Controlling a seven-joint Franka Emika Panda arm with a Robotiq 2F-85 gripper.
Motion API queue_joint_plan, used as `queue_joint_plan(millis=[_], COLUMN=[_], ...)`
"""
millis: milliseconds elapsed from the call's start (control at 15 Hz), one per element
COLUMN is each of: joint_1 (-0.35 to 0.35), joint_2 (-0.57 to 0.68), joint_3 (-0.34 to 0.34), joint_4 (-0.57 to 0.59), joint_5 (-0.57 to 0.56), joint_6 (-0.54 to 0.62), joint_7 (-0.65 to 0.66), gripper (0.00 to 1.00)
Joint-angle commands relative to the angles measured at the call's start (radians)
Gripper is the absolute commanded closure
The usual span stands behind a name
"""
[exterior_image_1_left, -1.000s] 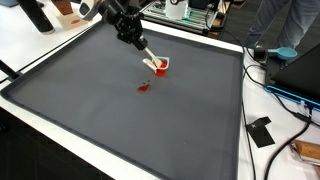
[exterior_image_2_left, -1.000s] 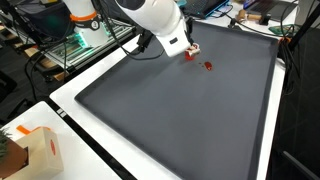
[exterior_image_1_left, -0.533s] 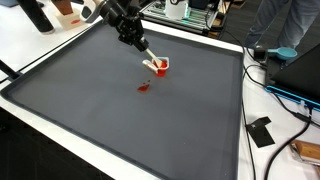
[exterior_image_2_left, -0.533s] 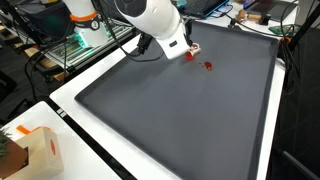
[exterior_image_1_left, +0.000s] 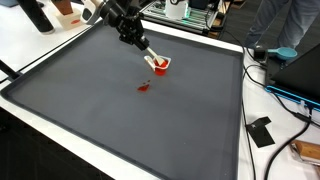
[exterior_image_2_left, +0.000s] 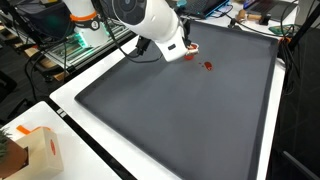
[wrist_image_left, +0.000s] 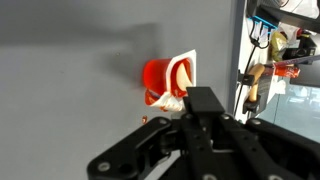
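Note:
A small red and white cup (exterior_image_1_left: 159, 65) (exterior_image_2_left: 190, 50) lies on the dark grey mat (exterior_image_1_left: 120, 120) near its far edge. My gripper (exterior_image_1_left: 137, 42) (exterior_image_2_left: 180, 47) hangs just above and beside it, shut on a pale spoon (exterior_image_1_left: 148, 56) whose tip reaches into the cup. In the wrist view the cup (wrist_image_left: 160, 78) shows its red inside, with the spoon's end (wrist_image_left: 181, 76) in it, just ahead of my gripper (wrist_image_left: 196, 101). A small red scrap (exterior_image_1_left: 143, 87) (exterior_image_2_left: 209, 66) lies on the mat a short way from the cup.
White table borders (exterior_image_1_left: 60, 140) frame the mat. Cables and a black box (exterior_image_1_left: 262, 130) lie along one side. A person (exterior_image_1_left: 285, 30) stands beyond the far corner. A cardboard box (exterior_image_2_left: 35, 150) sits at a near corner, and shelves with gear (exterior_image_2_left: 60, 45) stand behind the arm.
The arm's wrist has barely moved, and the cup is still in the same place. The red scrap has not moved.

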Motion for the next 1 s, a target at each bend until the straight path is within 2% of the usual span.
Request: queue_joint_plan(millis=[0,933], joint_1=[-0.014,-0.041], joint_2=[0.018,0.046], joint_3=[-0.009,-0.041], joint_4=[0.017,0.04], joint_5=[0.04,0.103], joint_6=[-0.038,-0.12], joint_7=[-0.02,-0.03], gripper=[0.97,0.97])
